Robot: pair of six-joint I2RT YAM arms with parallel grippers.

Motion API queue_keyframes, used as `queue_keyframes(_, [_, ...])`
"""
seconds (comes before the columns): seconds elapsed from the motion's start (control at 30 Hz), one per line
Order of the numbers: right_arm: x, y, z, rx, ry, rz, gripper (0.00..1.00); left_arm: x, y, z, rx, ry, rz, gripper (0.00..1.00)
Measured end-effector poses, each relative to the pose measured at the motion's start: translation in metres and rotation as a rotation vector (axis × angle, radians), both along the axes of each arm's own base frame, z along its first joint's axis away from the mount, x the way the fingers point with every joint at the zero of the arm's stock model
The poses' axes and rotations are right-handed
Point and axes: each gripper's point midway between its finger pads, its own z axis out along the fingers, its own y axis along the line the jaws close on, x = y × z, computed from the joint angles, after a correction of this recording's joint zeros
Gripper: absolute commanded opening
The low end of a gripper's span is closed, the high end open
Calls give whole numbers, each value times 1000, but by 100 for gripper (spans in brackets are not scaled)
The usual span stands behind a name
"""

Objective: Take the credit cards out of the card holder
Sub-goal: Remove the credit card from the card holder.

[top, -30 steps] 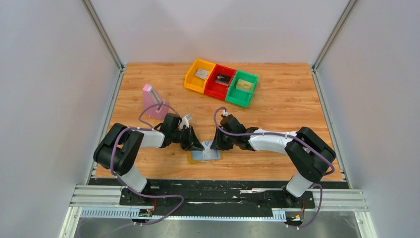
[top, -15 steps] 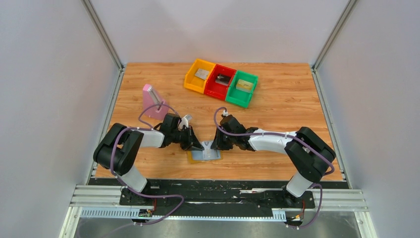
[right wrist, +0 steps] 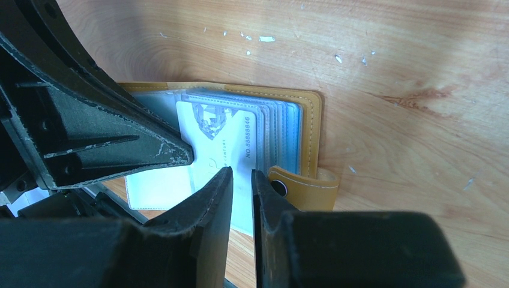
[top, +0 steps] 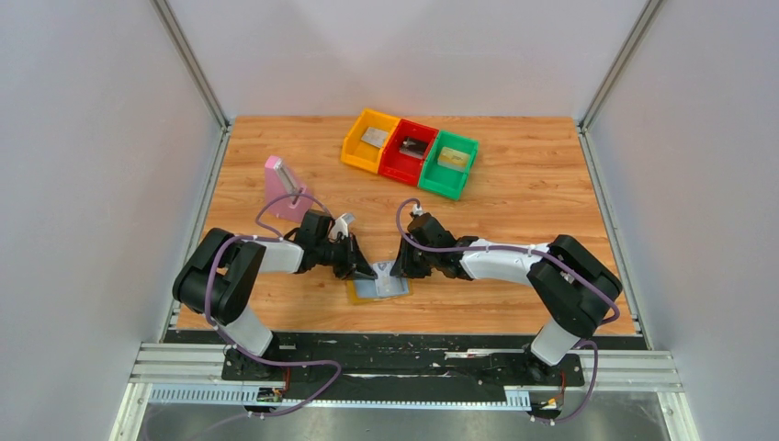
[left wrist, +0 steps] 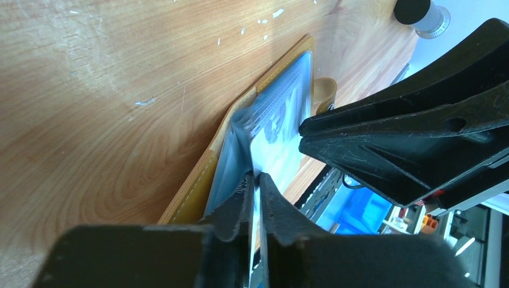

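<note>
Card [right wrist: 221, 138] juts from holder [right wrist: 312, 129] toward the right gripper [right wrist: 242, 174], jaws narrow, grip unclear; left gripper [left wrist: 255, 178] closes on the card's edge.

A wood-grain bench [top: 533, 202] fills the floor of a white-walled enclosure framed by grey metal posts [top: 188, 60]. Toward the far edge, slightly right of centre, three small bins sit touching in a slanted row: a yellow bin [top: 356, 158] on the left, a red bin [top: 399, 172] in the middle and a green bin [top: 442, 188] on the right. Well apart from them, at the left, stands a pink block [top: 278, 195] with a slim grey piece against its right side. Small white flecks mark the wood.
</note>
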Motion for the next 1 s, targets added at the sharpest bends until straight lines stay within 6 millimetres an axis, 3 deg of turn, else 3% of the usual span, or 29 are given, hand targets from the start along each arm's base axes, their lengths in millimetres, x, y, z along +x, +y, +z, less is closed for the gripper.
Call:
queue_keyframes(0.07, [0,0,0,0,0,0,20,-1,0,0,0,1,-2,0])
queue_keyframes(0.77, [5,-6,-2,-9,-2,-18,21,2,12,0,-21,26,27,0])
queue_keyframes(1.0, [-4,-7,12,3,-4,25,23,1,10,3,-38,26,15,0])
